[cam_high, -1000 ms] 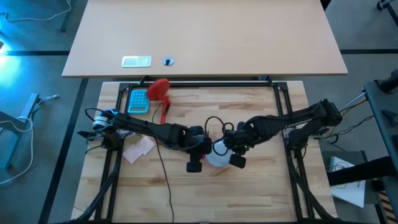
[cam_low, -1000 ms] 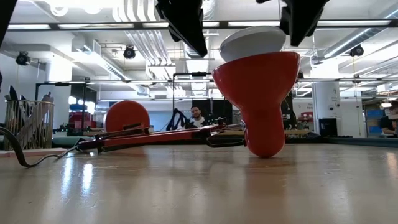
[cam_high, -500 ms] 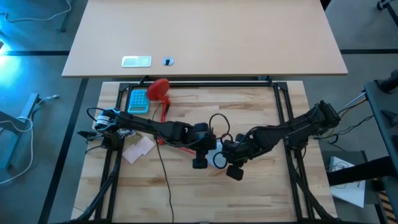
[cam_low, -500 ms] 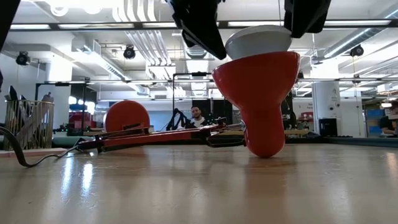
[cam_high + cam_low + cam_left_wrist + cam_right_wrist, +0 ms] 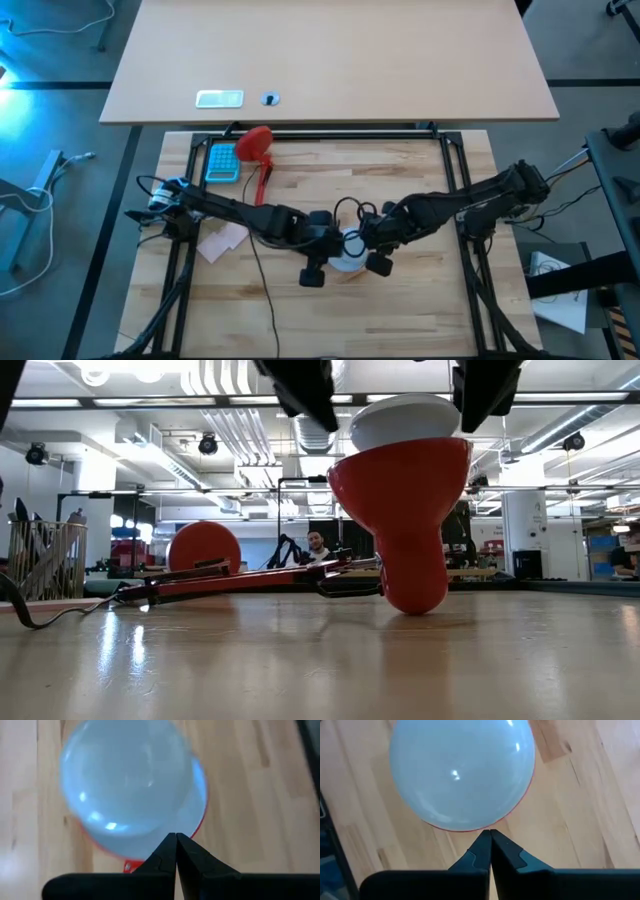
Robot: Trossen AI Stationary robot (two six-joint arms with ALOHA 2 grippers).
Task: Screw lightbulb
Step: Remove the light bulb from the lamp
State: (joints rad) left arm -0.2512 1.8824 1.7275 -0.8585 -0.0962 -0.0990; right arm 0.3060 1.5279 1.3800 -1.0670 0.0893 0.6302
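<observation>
So the bulb (image 5: 405,422) is sitting in the mouth of the red shade (image 5: 402,510), which stands mouth-up mid-table, and both arms hover right over it.

Left of the bulb: the left gripper (image 5: 314,262), fingers pressed flat together in its wrist view, holding nothing. It's just above and beside the shade rim, not touching as far as I can tell.

Right of the bulb: the right gripper (image 5: 374,254), also pinched closed on nothing, tips just past the bulb's edge.

Nobody's gripping anything, but I'd guess the twisting has already got going. To do this well, one gripper should spread and steady the shade, since it looks tippy on that narrow foot. The other should take the bulb's dome gently and turn it square to the socket, not at an angle.
</observation>
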